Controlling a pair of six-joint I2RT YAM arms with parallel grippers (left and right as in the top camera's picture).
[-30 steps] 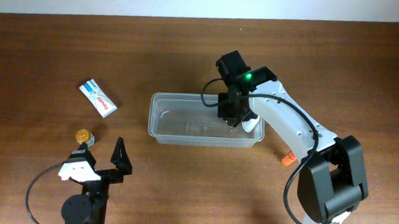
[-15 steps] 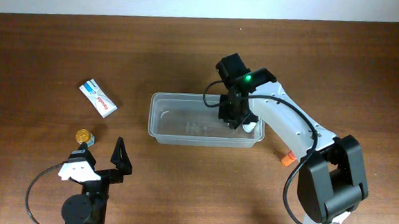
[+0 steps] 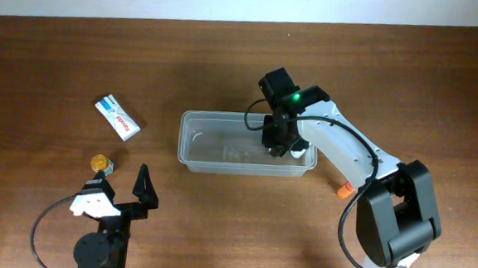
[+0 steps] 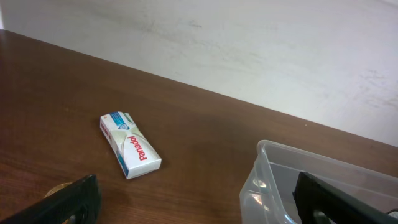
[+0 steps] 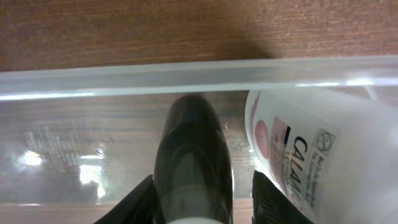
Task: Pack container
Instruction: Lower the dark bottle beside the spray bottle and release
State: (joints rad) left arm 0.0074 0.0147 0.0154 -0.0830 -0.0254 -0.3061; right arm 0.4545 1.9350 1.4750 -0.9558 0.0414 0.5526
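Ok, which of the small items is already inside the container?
The white bottle with pink-and-black lettering, at the container's right end. The white box, gold-topped item and orange-tipped item sit outside it on the table.

I'm looking at one tabletop [image 3: 61, 57] carrying everything. One container [image 3: 212, 167] is sitting on it, and one white bottle [image 5: 323, 155] is standing inside. One small box [image 4: 130, 144] is lying out on the wood. One yellow-capped bottle [image 3: 99, 162] is standing near it, and one orange-capped item [image 3: 344, 189] is peeking out, partly hidden. Two arms are showing: one left arm [image 3: 101, 217] and one right arm [image 3: 346, 149].
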